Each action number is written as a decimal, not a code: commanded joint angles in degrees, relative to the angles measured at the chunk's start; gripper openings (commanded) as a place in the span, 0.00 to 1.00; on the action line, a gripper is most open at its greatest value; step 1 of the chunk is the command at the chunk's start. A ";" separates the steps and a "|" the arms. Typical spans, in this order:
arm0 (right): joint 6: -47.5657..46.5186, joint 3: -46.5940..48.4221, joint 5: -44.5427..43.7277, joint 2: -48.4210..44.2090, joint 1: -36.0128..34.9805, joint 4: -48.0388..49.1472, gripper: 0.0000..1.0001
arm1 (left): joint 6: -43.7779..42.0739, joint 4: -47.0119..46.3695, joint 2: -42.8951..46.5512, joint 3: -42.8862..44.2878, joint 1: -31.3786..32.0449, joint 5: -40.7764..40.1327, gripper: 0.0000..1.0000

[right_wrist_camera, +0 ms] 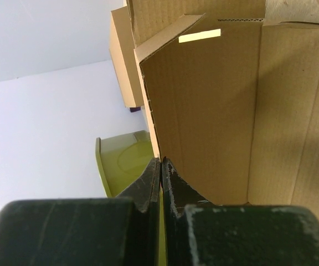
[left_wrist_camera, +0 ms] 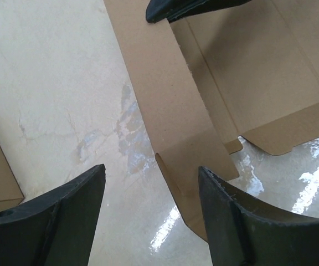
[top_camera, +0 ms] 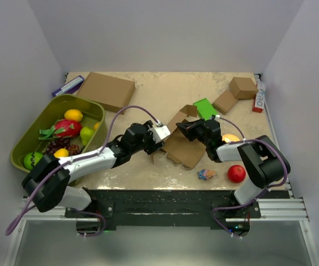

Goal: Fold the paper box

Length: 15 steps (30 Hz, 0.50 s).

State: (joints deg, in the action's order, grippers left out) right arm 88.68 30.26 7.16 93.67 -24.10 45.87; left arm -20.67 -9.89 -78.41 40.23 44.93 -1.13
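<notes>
Paper box [top_camera: 184, 149], long axis near-far, right fingers [right_wrist_camera: 181, 194] pinching edge

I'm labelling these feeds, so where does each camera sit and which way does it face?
Top external: above and behind the arms, looking down at the table; both show.
Left wrist: looks down past the open left gripper at the paper box.
Right wrist: looks along the shut right gripper pinching that box's raised flap.
Shared: all show the paper box.

Bright, even overhead light; white glare streaks on the glossy table [left_wrist_camera: 65, 111]; soft shadows, wrist views slightly blurred
</notes>
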 commanded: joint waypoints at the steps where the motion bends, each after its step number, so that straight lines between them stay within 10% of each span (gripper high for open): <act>1: 0.08 -0.38 0.75 0.90 -0.07 -1.75 0.00 | -1.66 -4.34 -2.79 1.43 1.04 -4.93 0.72; 15: 0.26 -0.91 1.63 0.20 -0.07 -0.87 0.00 | 1.67 -20.16 -8.15 -0.85 4.11 -13.20 0.73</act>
State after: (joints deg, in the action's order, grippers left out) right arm 89.10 30.26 7.66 93.80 -24.03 46.44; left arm -21.61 -20.01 -84.49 39.62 48.45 -11.55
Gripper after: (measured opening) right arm 0.021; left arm 0.728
